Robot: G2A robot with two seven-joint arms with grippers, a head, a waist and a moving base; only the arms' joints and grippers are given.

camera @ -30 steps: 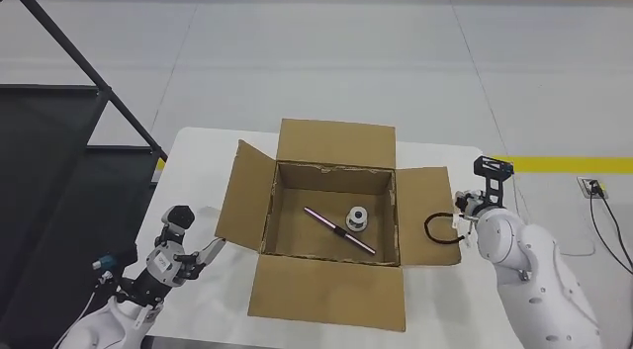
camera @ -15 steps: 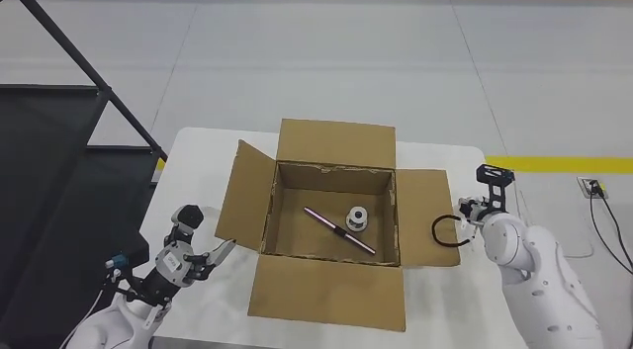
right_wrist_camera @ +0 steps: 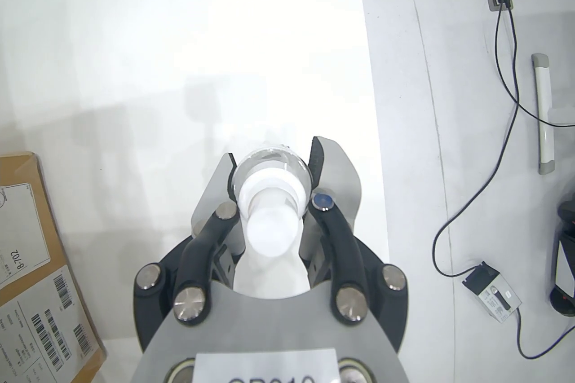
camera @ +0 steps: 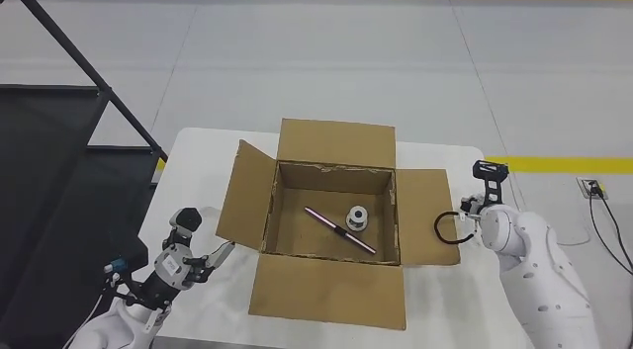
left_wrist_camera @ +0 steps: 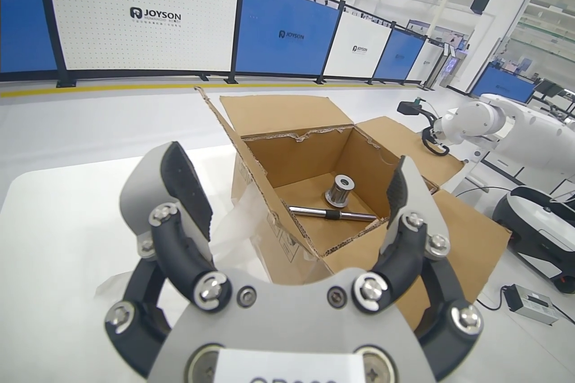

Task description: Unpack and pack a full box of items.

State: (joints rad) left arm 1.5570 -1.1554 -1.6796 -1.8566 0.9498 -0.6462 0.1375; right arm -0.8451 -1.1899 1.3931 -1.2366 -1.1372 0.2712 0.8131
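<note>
An open cardboard box (camera: 331,178) stands mid-table with its flaps spread. Inside lie a thin metal rod (camera: 339,229) and a small silver pulley (camera: 356,217); the left wrist view shows the same rod (left_wrist_camera: 332,215) and pulley (left_wrist_camera: 339,189). My left gripper (left_wrist_camera: 289,160) is open and holds nothing, low over the table by the box's left flap, near the front left corner (camera: 208,250). My right gripper (right_wrist_camera: 273,156) is shut on a clear bottle with a white cap (right_wrist_camera: 272,196), held over bare table just right of the box's right flap.
Crumpled clear plastic (left_wrist_camera: 233,223) lies on the table against the box's left side. The table's right edge (right_wrist_camera: 359,43) runs close to my right gripper. A labelled box flap (right_wrist_camera: 27,245) lies to the other side. Cables and a power adapter (right_wrist_camera: 492,290) are on the floor.
The right wrist has shifted slightly away from the box with the bottle still held. The left gripper has edged a little toward the box and stays open.
</note>
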